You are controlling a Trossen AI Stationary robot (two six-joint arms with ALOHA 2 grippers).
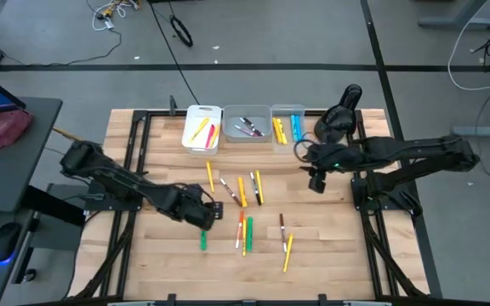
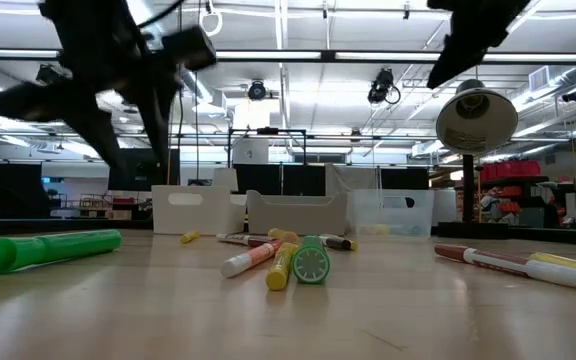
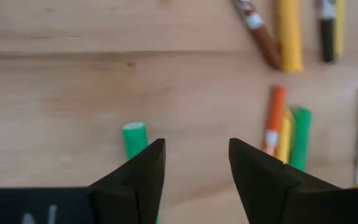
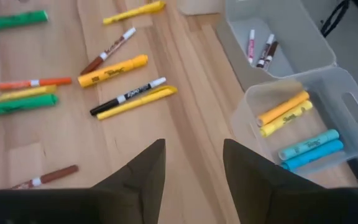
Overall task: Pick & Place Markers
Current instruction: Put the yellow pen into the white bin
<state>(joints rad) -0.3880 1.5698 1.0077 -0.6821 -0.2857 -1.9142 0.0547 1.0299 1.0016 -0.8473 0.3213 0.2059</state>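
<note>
The markers (image 1: 243, 200) lie scattered over the middle of the wooden bench (image 1: 151, 263), none of them held. Toward the far side a small group sits close together: a yellow marker (image 1: 210, 177), a brown-and-white marker (image 1: 228, 189), a thick yellow-orange marker (image 1: 242, 190), and a dark pen beside a thin yellow pen (image 1: 258, 187). Nearer, an orange, a yellow and a green marker lie side by side as a cluster (image 1: 244, 233), with a brown marker (image 1: 282, 224) and another yellow one (image 1: 287, 252) to their right. A single green marker (image 1: 202, 240) lies apart on the left, just near of the left gripper.

Three bins stand in a row at the far edge. The white bin (image 1: 202, 127) on the left holds yellow and orange markers, the middle bin (image 1: 247, 124) holds dark and white pens, and the clear bin (image 1: 287, 124) on the right holds yellow and blue ones.

The left gripper (image 1: 208, 212) hangs over the bench left of the cluster, released, its fingers (image 3: 143, 171) apart with bare wood between them and the lone green marker's end just beside one finger. The right gripper (image 1: 316, 180) hovers right of the far group, near the clear bin, also released and holding nothing; its fingers (image 4: 143, 168) stand apart over bare wood.
</note>
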